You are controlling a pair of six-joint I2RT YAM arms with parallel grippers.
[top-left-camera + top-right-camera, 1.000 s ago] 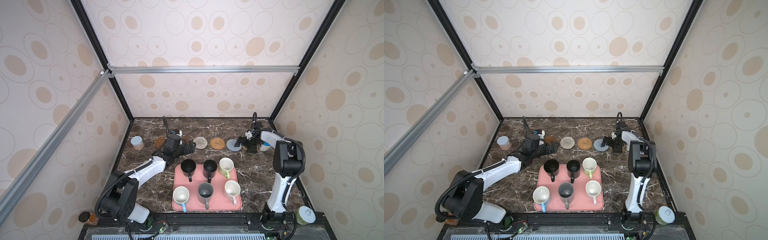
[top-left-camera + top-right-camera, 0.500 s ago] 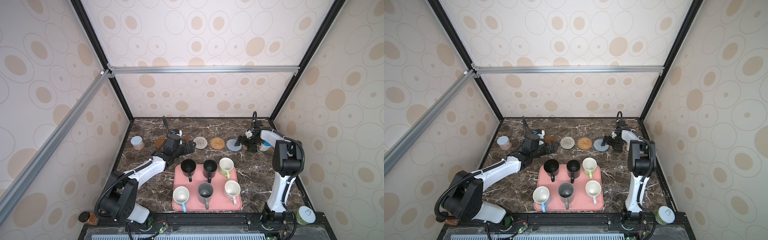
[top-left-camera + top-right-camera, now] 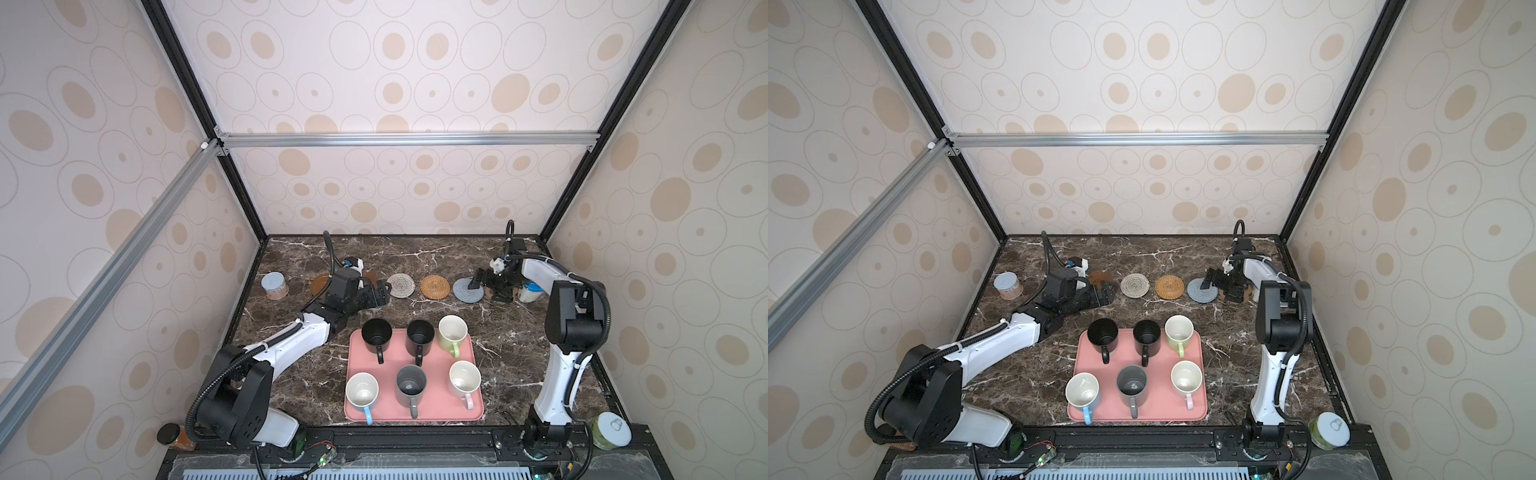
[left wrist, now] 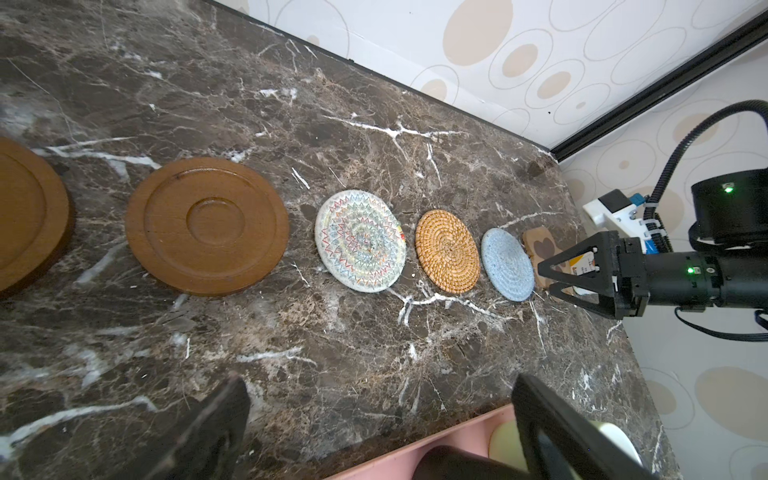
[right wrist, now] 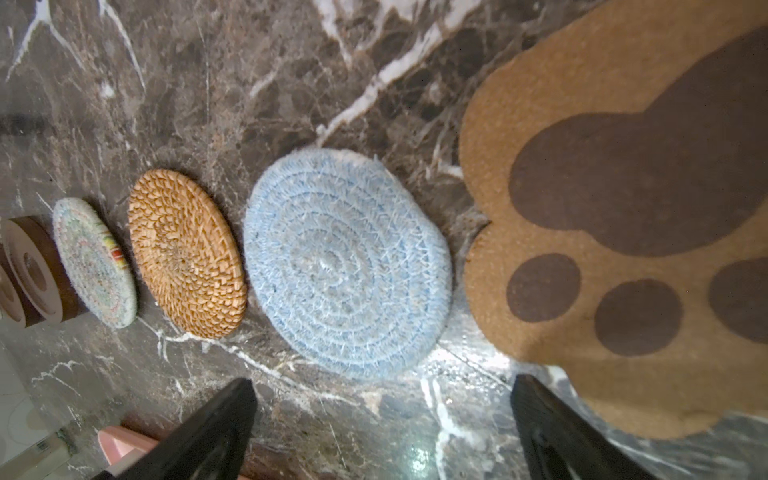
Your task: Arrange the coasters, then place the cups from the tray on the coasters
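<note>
The coasters lie in one left-to-right row across the upper middle of both top views: wooden discs, cream woven mat, rattan mat, grey-blue mat and paw-shaped mat. None overlap, and the spacing probably leaves room for a mug on each. The left gripper hangs by the wooden discs and the right gripper over the grey-blue mat, both spread and empty. Below centre, the pink tray holds all six cups upright, handles pointing toward the lower edge.
</note>
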